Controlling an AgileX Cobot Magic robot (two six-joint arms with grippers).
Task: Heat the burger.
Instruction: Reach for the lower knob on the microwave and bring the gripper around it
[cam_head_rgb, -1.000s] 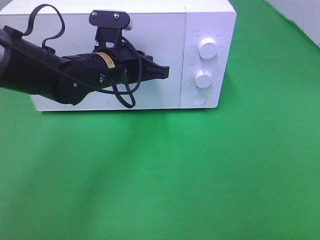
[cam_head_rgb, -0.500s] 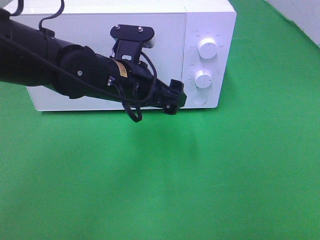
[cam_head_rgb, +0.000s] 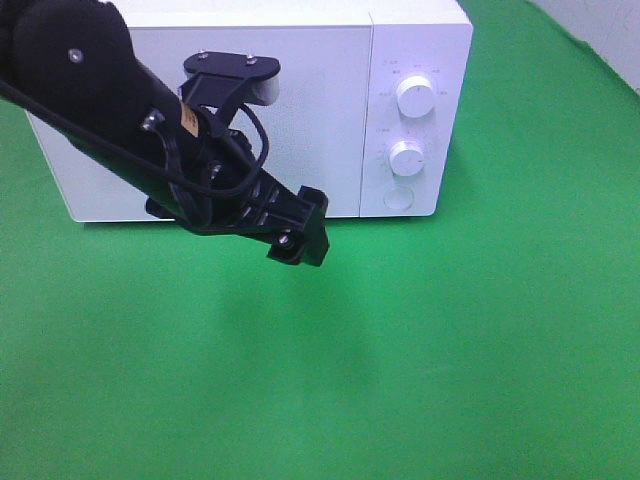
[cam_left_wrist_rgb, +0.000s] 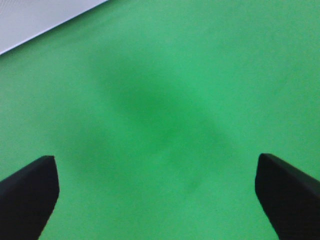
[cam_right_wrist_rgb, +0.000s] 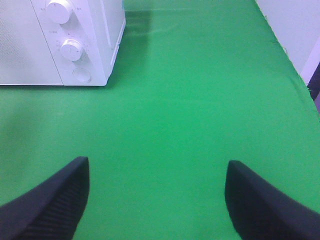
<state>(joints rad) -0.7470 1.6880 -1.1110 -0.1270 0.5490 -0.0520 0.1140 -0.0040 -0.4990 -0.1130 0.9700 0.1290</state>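
The burger is out of view in every frame. The white microwave (cam_head_rgb: 300, 60) stands at the back with its door shut. In front of that door my left arm reaches across, and my left gripper (cam_head_rgb: 302, 228) points down over the green cloth just before the microwave's front edge. In the left wrist view the left gripper (cam_left_wrist_rgb: 156, 167) is open, with only cloth between its black fingers (cam_left_wrist_rgb: 30, 190). My right gripper (cam_right_wrist_rgb: 157, 170) also stands open and empty, over cloth to the right of the microwave (cam_right_wrist_rgb: 30, 50).
The microwave's panel carries two round knobs (cam_head_rgb: 415, 97) (cam_head_rgb: 407, 158) and a round button (cam_head_rgb: 398, 198). Green cloth (cam_head_rgb: 450, 350) covers the table in front and to the right. A pale wall edge (cam_right_wrist_rgb: 300, 25) borders the cloth at the far right.
My left gripper has gone from shut to open. It swung from the door face toward the control panel, then moved back toward the front. The right gripper has not moved.
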